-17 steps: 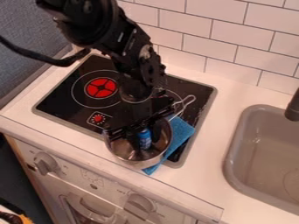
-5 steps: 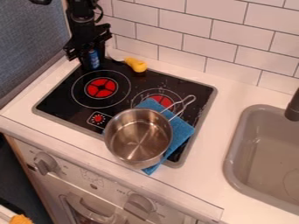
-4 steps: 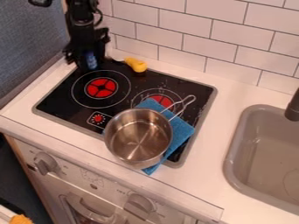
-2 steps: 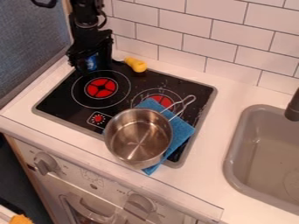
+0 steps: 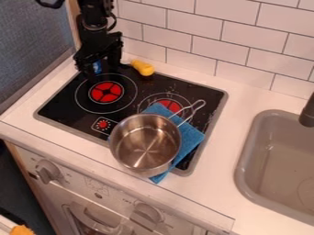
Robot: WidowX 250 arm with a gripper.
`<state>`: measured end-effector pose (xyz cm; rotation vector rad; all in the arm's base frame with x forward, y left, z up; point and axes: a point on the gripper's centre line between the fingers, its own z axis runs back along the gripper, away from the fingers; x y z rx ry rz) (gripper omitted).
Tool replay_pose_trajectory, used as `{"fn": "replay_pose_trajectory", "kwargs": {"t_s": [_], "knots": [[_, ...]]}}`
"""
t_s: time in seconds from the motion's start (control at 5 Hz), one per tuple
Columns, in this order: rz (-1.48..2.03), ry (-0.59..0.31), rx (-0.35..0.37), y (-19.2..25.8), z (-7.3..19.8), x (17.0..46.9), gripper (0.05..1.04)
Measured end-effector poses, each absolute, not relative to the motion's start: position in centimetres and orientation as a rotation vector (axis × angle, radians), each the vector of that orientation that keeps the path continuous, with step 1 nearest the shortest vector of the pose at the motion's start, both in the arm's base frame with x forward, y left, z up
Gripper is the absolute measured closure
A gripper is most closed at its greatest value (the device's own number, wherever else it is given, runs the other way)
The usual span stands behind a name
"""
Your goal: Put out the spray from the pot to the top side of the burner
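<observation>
While your gripper (image 5: 104,65) hangs by the spray can (image 5: 97,67) at the top left of the stove (image 5: 64,104), you cannot tell whether it is clamped.

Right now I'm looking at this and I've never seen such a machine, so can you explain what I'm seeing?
The black machine at the upper left is a robot arm, ending in a gripper. One fixed camera looks down at a slant on a kitchen counter.

The gripper is around a blue spray bottle at the cooktop's far left corner; I can't tell whether it's held. Nearby lies a yellow object. Closer to the camera, a metal saucepan sits partly over a blue cloth. To the right is a grey sink.
</observation>
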<state>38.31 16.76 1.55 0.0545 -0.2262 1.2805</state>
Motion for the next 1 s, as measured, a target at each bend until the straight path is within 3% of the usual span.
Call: {"fn": "replay_pose_trajectory", "kwargs": {"t_s": [0.4, 0.8, 1.0], "knots": [[1.242, -0.327, -0.01, 15.4, 6.3, 39.7, 0.084], [1.212, -0.379, -0.055, 13.4, 10.7, 37.8, 0.084], [1.208, -0.387, -0.06, 13.2, 10.9, 38.0, 0.084]]}}
